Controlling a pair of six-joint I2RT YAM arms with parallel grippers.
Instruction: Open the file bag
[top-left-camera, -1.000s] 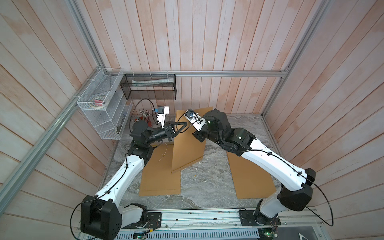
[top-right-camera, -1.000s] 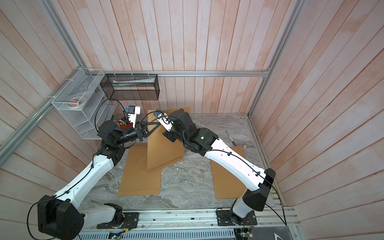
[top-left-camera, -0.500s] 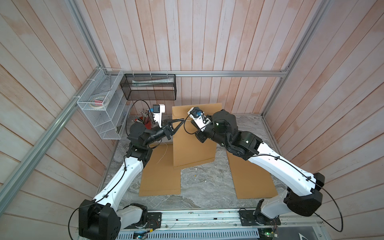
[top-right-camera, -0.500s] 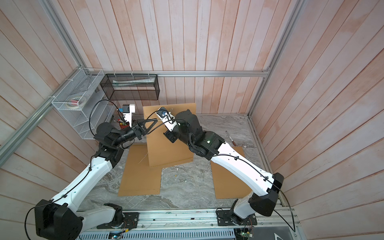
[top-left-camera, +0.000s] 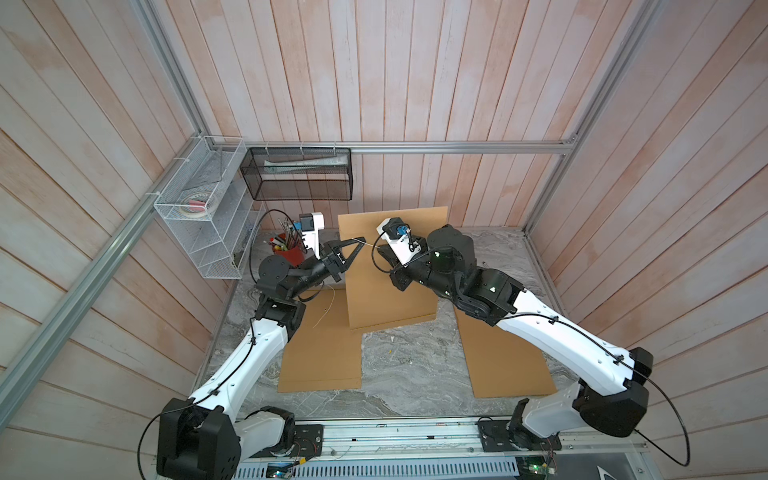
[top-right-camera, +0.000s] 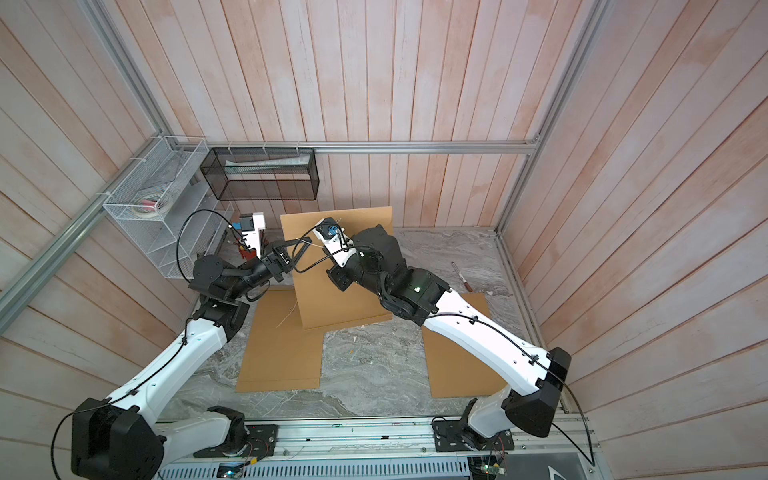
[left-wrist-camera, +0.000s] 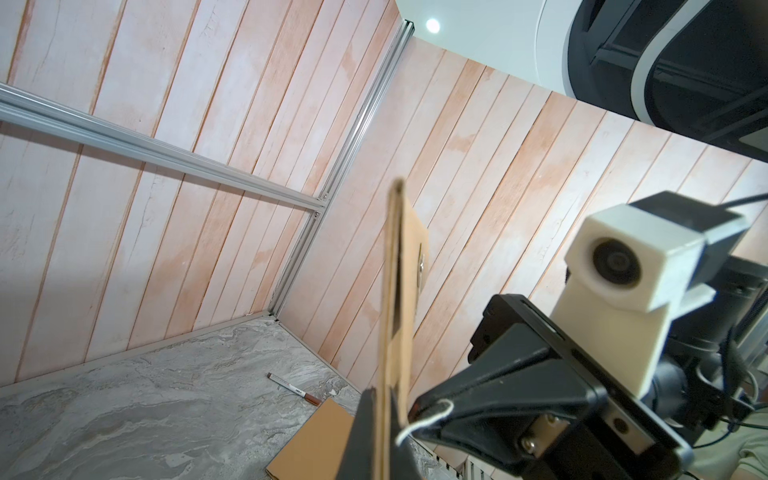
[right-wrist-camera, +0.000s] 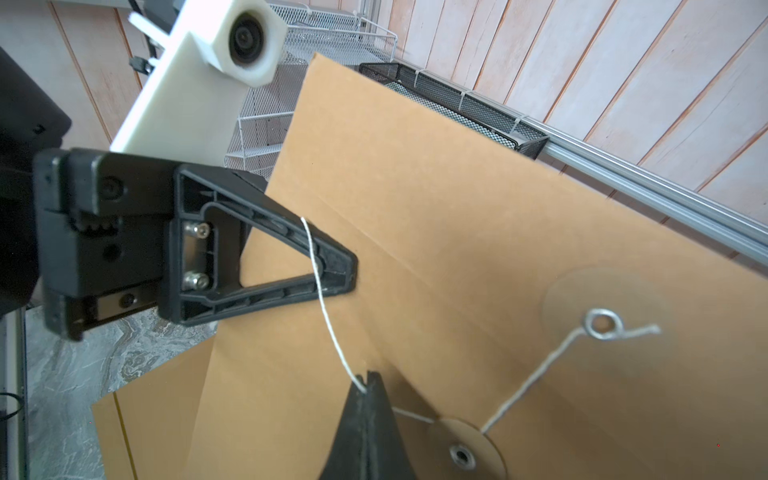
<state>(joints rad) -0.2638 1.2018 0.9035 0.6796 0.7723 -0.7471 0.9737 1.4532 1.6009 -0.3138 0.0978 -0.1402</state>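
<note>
While left gripper (right-wrist-camera: 350, 271) clamps upright file bag (right-wrist-camera: 457, 199), right gripper (right-wrist-camera: 368, 380) pinches string (right-wrist-camera: 328, 328).

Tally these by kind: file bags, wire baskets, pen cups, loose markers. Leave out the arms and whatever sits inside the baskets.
File bags: 3 (one upright between the arms, two flat on the table)
Wire baskets: 2 (white, black)
Red pen cup: 1
Loose marker: 1
Total: 7

A robot lab booth: two robot arms (top-left-camera: 257, 353) on a metal rail (top-left-camera: 395, 435), plank walls (top-left-camera: 374, 83), wire baskets (top-left-camera: 199, 232) and a grey stone bench (top-left-camera: 407, 374).
</note>
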